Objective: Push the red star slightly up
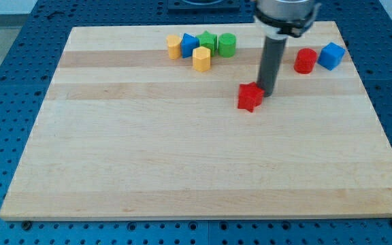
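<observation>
The red star (250,97) lies nearest you, just right of the board's centre, with my tip (268,92) touching it at two o'clock; there is no claw, only a bare rod. You're still positioning, I judge: swing round to six o'clock, then nudge toward twelve.

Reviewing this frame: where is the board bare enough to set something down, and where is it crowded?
Bare: the whole stretch below the red star to the board's bottom edge, and its left side. Crowded: the top, around the yellow hexagon cluster, red cylinder, blue cube. My tip touches the star's upper right.
</observation>
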Controlling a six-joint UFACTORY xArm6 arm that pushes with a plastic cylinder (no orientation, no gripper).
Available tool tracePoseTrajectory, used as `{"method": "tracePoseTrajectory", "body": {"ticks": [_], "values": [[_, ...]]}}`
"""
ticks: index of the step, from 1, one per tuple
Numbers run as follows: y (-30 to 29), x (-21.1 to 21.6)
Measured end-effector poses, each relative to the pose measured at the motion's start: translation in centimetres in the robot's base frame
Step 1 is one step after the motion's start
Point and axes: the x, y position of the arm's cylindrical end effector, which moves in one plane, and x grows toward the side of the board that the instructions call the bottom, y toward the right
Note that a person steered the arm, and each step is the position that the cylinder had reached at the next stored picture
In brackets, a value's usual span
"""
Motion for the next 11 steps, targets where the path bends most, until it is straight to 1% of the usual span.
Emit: {"method": "tracePoseTrajectory", "body": {"ticks": [1, 2, 3, 4, 5, 6, 7, 8, 9, 10, 11], "values": [[-3.9, 0.0], [-5.9, 0.0], [-1.1, 0.0], [-0.3, 0.8], [-1.5, 5.8], [-3.6, 7.9], [-5.4, 8.5], [-7.5, 3.7], [-9.4, 0.7], [-9.8, 0.8], [-7.7, 4.5]]}}
